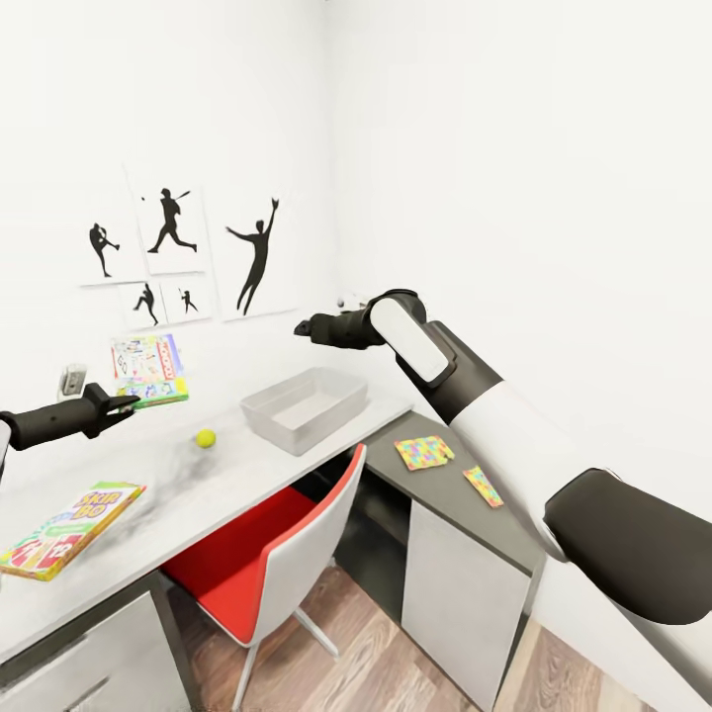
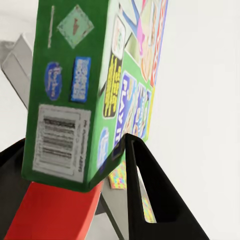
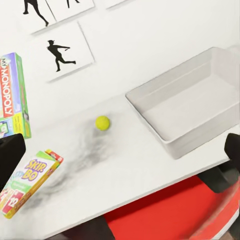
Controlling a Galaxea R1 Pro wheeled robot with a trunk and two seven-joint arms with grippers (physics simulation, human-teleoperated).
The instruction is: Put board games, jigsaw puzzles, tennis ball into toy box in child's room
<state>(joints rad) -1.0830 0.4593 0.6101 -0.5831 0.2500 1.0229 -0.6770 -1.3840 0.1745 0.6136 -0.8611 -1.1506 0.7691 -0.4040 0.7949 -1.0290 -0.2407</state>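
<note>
White walls with black sports silhouettes (image 1: 178, 252) back the long pale table (image 1: 148, 475). From the left, the left arm reaches in nearly level, and its gripper (image 1: 121, 403) is clamped on the lower edge of the white-and-green board game (image 1: 150, 370), held upright above the table; the left wrist view shows that box's green barcoded side (image 2: 62, 95) between the dark fingers (image 2: 150, 190). Raised and bent at the elbow, the right arm points its gripper (image 1: 302, 327) leftward over the toy box (image 1: 305, 407); whether its jaws are parted I cannot tell.

Two board games show, the second being the SKIP-BO box (image 1: 69, 527), lying flat near the table's front edge. One tennis ball (image 1: 205, 437) sits between the games and the toy box. Two jigsaw puzzles (image 1: 425, 452) (image 1: 483, 486) lie on the lower dark cabinet (image 1: 450, 504), beside a red chair (image 1: 262, 554).
</note>
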